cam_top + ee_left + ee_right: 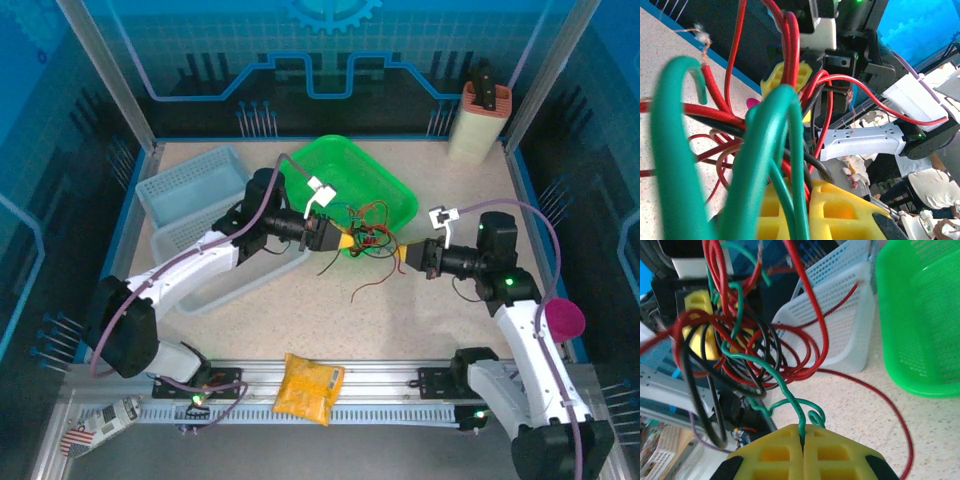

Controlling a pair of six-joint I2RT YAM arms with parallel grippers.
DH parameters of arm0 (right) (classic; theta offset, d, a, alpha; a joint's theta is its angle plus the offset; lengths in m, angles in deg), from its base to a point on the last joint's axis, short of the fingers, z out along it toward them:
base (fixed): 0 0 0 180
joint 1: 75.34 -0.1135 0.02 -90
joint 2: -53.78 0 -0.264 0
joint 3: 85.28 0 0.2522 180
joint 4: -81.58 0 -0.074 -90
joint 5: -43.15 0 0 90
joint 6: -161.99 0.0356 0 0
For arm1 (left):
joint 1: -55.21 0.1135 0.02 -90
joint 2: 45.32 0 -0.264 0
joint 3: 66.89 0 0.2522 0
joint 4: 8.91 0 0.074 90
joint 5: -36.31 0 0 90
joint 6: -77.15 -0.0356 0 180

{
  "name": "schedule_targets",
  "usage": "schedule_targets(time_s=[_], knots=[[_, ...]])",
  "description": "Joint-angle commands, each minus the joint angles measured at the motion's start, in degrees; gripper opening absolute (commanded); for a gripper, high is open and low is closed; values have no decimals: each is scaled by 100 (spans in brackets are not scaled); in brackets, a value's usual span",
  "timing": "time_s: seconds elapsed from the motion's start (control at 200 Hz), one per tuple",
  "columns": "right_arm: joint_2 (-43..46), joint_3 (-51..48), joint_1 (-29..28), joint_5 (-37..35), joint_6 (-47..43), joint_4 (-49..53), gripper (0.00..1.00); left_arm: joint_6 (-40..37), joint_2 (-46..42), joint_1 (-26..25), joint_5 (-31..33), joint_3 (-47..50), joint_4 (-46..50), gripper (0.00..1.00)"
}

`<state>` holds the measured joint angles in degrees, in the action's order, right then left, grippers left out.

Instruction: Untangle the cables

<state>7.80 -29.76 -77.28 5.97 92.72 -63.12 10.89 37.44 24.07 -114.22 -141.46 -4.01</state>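
Cables (368,235) — tangle hung over desk (420,320), beside green basket (400,195). Left gripper (347,242) clenched on them; right gripper (802,432) pinching one green wire (785,390). Handling: draw it out slowly — mind red loops (816,340) snagging.

Two claws (347,243) (402,256), three baskets (392,180) (190,185) (205,300), one cable tangle (368,232)

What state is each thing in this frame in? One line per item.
Cables: tangled, held between both grippers.
Left gripper: shut on the cables.
Right gripper: shut on a green wire.
Green basket: upright.
Yellow bag: lying flat on the front rail.
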Motion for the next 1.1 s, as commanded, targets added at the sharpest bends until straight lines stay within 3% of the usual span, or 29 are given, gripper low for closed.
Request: schedule_targets(time_s=[0.0, 0.155, 0.405, 0.475, 0.605, 0.755, 0.88, 0.981, 1.096], knots=[[117, 40, 395, -515, 73, 214, 0, -277, -281, 90, -178, 145, 239, 0], [-111, 321, 938, -1293, 272, 731, 0, -514, -551, 153, -178, 267, 523, 0], [-475, 638, 1150, -2596, 558, 1220, 0, -557, -905, 226, -159, 425, 699, 0], [-496, 642, 1157, -2663, 605, 1194, 0, -573, -954, 234, -145, 478, 714, 0], [-583, 614, 1147, -1954, 588, 850, 0, -561, -947, 235, -91, 526, 689, 0], [-526, 667, 1122, -2097, 444, 1061, 0, -571, -861, 238, 39, 518, 698, 0], [-352, 661, 1140, -2107, 358, 1172, 0, -990, -853, 240, 615, 433, 1287, 0], [-78, 631, 1156, -2507, 379, 1403, 0, -986, -888, 331, 990, 426, 1432, 0], [283, 643, 1224, -3227, 491, 1672, 0, -726, -989, 508, 868, 539, 1111, 0]])
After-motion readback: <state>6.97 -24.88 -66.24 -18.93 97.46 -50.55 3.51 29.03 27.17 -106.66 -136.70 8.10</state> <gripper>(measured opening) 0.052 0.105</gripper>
